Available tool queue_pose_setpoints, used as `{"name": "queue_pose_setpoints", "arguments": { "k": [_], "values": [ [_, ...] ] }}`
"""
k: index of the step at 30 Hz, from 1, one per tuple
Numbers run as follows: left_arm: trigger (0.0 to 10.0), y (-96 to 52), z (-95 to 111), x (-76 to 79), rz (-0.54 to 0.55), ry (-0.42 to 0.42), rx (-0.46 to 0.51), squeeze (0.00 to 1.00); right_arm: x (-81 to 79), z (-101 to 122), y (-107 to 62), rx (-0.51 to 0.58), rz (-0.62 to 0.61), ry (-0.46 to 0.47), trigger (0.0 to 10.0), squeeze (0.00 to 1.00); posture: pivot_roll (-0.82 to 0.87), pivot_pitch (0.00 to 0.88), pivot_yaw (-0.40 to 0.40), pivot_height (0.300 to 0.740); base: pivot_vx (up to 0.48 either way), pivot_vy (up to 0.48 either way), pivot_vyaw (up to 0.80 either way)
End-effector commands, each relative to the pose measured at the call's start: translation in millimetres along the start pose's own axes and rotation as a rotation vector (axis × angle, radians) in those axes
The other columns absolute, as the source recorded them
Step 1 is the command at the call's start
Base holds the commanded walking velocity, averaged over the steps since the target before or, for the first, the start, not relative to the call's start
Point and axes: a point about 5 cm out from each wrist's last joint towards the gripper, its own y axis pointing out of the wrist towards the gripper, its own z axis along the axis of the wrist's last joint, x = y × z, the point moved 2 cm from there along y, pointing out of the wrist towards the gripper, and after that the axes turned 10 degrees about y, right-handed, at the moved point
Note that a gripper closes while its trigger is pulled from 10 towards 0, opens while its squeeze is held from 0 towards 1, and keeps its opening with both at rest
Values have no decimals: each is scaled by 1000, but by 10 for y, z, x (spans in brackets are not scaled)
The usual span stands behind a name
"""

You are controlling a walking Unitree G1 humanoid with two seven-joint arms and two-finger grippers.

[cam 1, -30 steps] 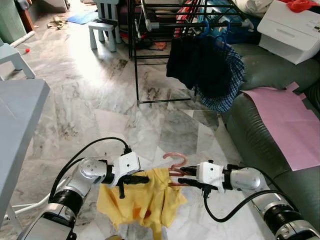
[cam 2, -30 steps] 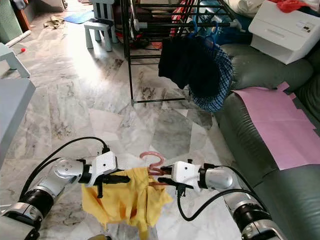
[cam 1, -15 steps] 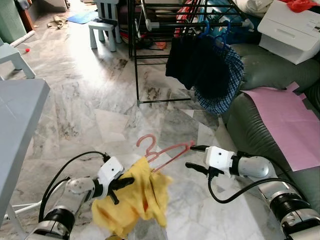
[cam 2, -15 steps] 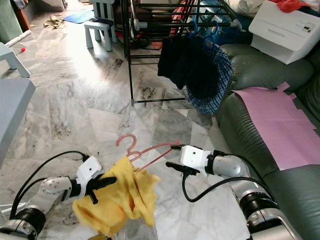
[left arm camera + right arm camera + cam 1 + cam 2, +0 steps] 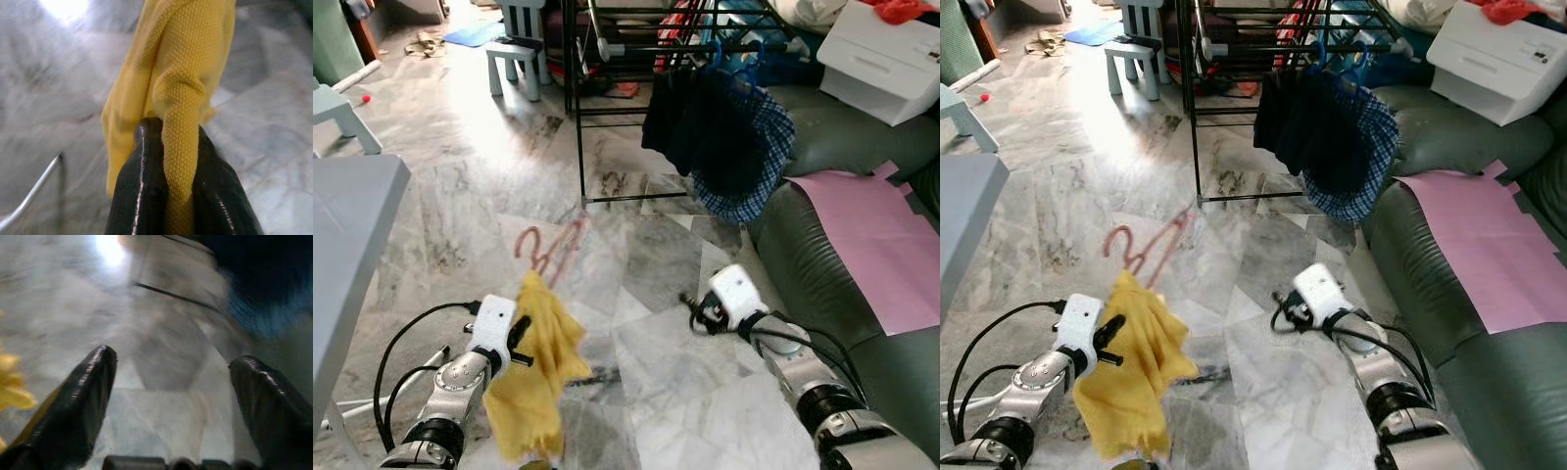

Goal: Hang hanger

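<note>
A yellow garment (image 5: 536,377) hangs on a pink hanger (image 5: 551,251), whose hook rises above the cloth at the lower left. My left gripper (image 5: 519,338) is shut on a fold of the yellow garment (image 5: 182,147), holding it off the marble floor; the black fingers (image 5: 139,196) pinch the cloth from both sides. My right gripper (image 5: 697,313) is apart from the hanger, low over the floor beside the sofa, open with nothing between its fingers (image 5: 80,401). Ahead stands the black drying rack (image 5: 580,117) with dark clothes (image 5: 705,127) and a blue checked garment (image 5: 766,157) hung on its rail.
A dark green sofa (image 5: 822,284) with a pink sheet (image 5: 871,230) runs along the right. A white box (image 5: 881,59) sits behind it. A grey table (image 5: 347,245) is at the left, small pale stools (image 5: 517,59) at the back. Marble floor lies between me and the rack.
The right gripper let go of the hanger and moved forward. The left gripper carried the garment and hanger to the left, so the cloth now hangs down.
</note>
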Motion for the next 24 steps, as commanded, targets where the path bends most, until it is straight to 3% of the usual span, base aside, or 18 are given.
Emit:
{"name": "queue_pose_setpoints", "arguments": {
  "k": [1,2,3,4,5,6,7,12,16,24],
  "values": [
    [1765,-12,-84,-16,51,-17,-49,0,132,-205,-50,-71,-173,189,10000,792,58,26,-41,740,0,0,0],
    [1765,-12,-84,-16,51,-17,-49,0,132,-205,-50,-71,-173,189,10000,792,58,26,-41,740,0,0,0],
    [2353,-12,-109,-7,55,-16,-70,0,141,-274,-67,-97,-211,246,10000,314,60,19,-37,740,0,0,0],
    [3882,-8,-130,5,55,-29,-93,0,127,-337,-80,-120,-231,290,10000,216,60,15,-35,740,0,0,0],
    [8549,7,-113,16,56,-39,-97,0,89,-404,-93,-151,-230,301,10000,0,60,13,-31,740,0,0,0],
    [8549,7,-113,16,56,-39,-97,0,89,-404,-93,-151,-230,301,10000,0,60,13,-31,740,0,0,0],
    [10000,27,-78,31,58,-46,-93,0,46,-440,-96,-167,-212,293,10000,0,60,13,-31,740,0,0,0],
    [10000,97,17,191,52,-113,-91,0,18,-468,-92,-193,-189,338,10000,0,52,0,-32,740,0,0,0],
    [10000,106,-28,357,49,-151,-133,0,27,-484,-94,-217,-190,356,10000,0,33,0,-38,740,0,0,0],
    [10000,129,8,287,75,-238,-149,0,-42,-466,-66,-236,-145,333,10000,0,33,0,-33,740,0,0,0]
  ]
}}
